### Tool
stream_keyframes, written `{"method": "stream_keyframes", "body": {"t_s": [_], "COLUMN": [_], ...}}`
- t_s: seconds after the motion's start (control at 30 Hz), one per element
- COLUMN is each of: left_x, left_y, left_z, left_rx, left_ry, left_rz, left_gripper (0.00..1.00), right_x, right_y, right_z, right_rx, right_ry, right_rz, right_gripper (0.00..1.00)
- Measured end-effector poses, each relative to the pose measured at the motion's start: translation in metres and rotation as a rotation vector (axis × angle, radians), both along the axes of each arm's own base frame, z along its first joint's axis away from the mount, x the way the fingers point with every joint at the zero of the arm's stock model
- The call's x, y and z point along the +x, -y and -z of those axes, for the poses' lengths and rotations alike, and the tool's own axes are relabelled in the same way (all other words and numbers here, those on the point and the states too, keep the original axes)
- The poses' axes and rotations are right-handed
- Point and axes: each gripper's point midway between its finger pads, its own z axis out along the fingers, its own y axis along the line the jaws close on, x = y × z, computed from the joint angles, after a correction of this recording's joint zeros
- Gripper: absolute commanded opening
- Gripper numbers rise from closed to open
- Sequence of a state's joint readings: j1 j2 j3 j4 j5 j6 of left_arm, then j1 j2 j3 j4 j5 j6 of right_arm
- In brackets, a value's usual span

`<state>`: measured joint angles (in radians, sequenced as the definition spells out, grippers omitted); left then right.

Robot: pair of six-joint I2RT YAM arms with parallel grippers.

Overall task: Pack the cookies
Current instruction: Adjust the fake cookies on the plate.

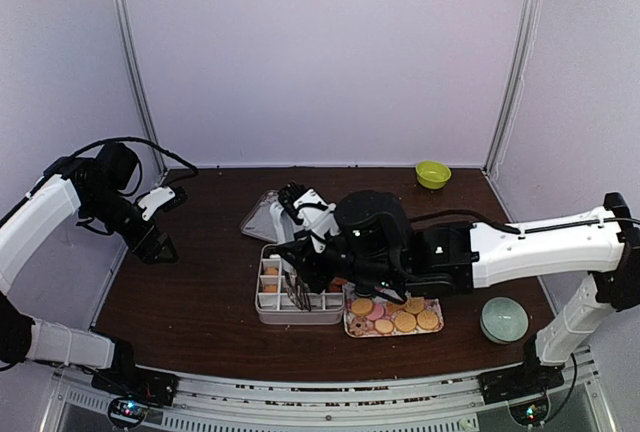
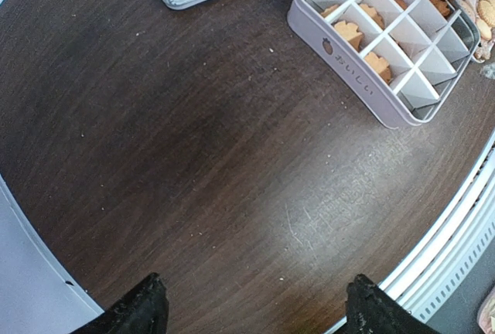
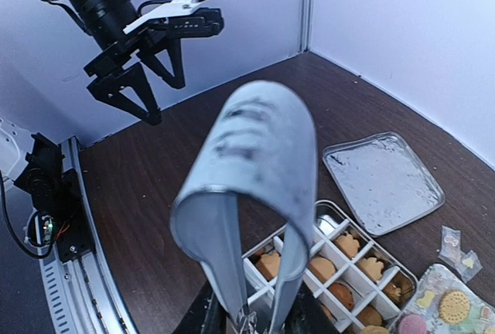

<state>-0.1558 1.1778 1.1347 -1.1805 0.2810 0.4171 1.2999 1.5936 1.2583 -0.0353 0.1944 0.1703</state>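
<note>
2 spots hold the cookies (image 1: 393, 318) right now. A bunch lie flat on the floral tray (image 1: 440, 307) near the front edge of the table (image 1: 190, 292), mostly golden-orange with a pink one mixed in. More sit in several cells of the grey divided box (image 1: 298, 318), which is right up against the tray's left side. The right gripper (image 3: 255, 320) reaches out over that box and is clamped on the metal tongs (image 3: 255, 148). Their looped end sticks up right in front of the right wrist camera, and in the top view the tips point down into the box. Can't tell if there's anything pinched between the tips, it's too dark in there. The left gripper (image 2: 255, 311) hangs over bare dark wood well to the left of the box, fingers (image 2: 143, 307) spread wide with nothing between them. 1 flat metal lid (image 1: 262, 218) lies on the table just behind the box. 1 green bowl (image 1: 432, 173) sits way back on the right by the wall, and 1 pale bowl (image 1: 503, 319) sits near the tray's right end, close to the front edge.
</note>
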Motion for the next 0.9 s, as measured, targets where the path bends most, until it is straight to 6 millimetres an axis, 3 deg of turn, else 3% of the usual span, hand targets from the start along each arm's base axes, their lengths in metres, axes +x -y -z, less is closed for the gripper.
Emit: {"method": "stream_keyframes", "body": {"t_s": [0.2,0.3,0.57,0.9], "left_x": [0.0,0.0,0.0,0.0], "left_y": [0.0,0.001,0.001,0.001], "left_z": [0.0,0.0,0.0,0.0], "left_rx": [-0.003,-0.004,-0.004,-0.004], "left_ry": [0.0,0.0,-0.001,0.0], "left_rz": [0.001,0.001,0.001,0.001], "left_gripper": [0.82,0.82,0.82,0.82], "right_x": [0.033,0.051,0.077,0.079], "right_y": [0.055,0.077,0.098,0.107], "right_z": [-0.011,-0.011,-0.001,0.016], "right_rx": [0.034,0.057,0.095,0.108], "right_ry": [0.015,0.006,-0.026,-0.056], "right_rz": [0.136,0.202,0.295,0.316], "right_gripper": [0.51,0.55,0.52,0.32]}}
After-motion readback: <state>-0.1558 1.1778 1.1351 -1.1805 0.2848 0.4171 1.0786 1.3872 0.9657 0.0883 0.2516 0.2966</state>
